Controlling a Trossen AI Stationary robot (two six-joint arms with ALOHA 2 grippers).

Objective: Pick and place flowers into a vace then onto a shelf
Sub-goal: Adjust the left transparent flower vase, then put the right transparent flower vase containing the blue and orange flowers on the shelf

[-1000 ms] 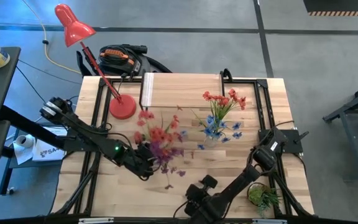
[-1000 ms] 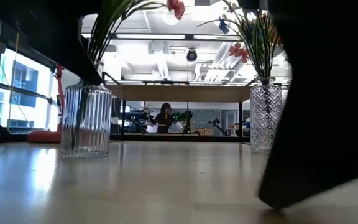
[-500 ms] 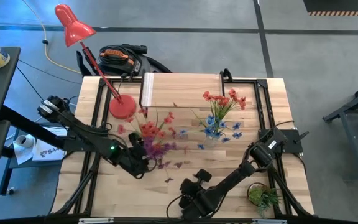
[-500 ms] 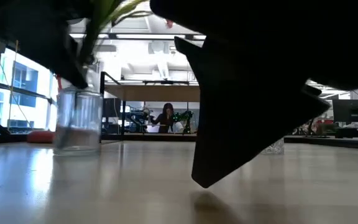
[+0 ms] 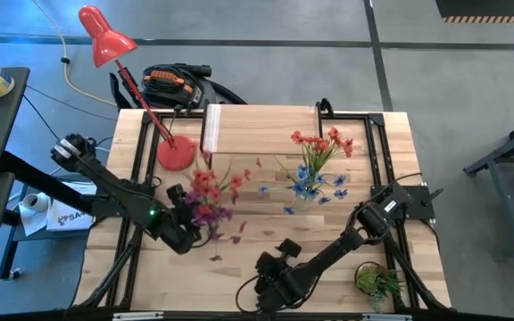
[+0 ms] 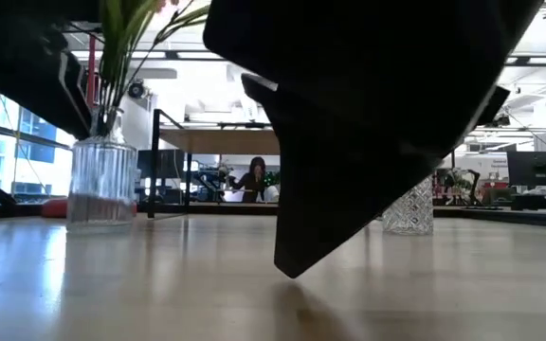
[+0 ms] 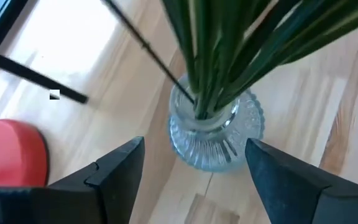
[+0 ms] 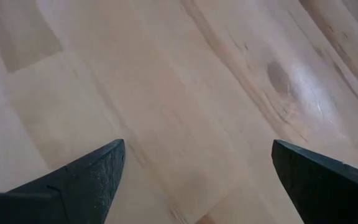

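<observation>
A ribbed glass vase (image 7: 216,140) holds the flowers (image 5: 205,189), red, orange and purple on green stems. It shows left of centre on the table and at the left of the low view (image 6: 100,185). My left gripper (image 7: 195,143) is around its upper body (image 5: 188,227). A second, cut-glass vase (image 6: 409,210) with red and blue flowers (image 5: 318,160) stands right of centre. The shelf (image 5: 261,125) runs along the far edge. My right gripper (image 8: 197,155) hangs open over bare wood near the near edge (image 5: 270,267). My left gripper has the ribbed vase between its two fingers (image 7: 272,174), one on each side of the shoulder (image 7: 253,127) just below the neck. It comes slanting down from the near left. The vase is upright; whether its base rests on the table, I cannot tell.
A red desk lamp's base (image 5: 175,153) stands on the far left of the table, close to the ribbed vase. A small leafy plant (image 5: 380,283) sits at the near right corner. My right arm (image 6: 368,142) fills much of the low view. A person (image 6: 252,178) sits in the room beyond.
My left gripper has moved toward the table's left and far edges, and the ribbed vase with its flowers has gone with it, staying upright and getting smaller in the low view. My right gripper has moved left along the near edge, now blocking much of the low view.
</observation>
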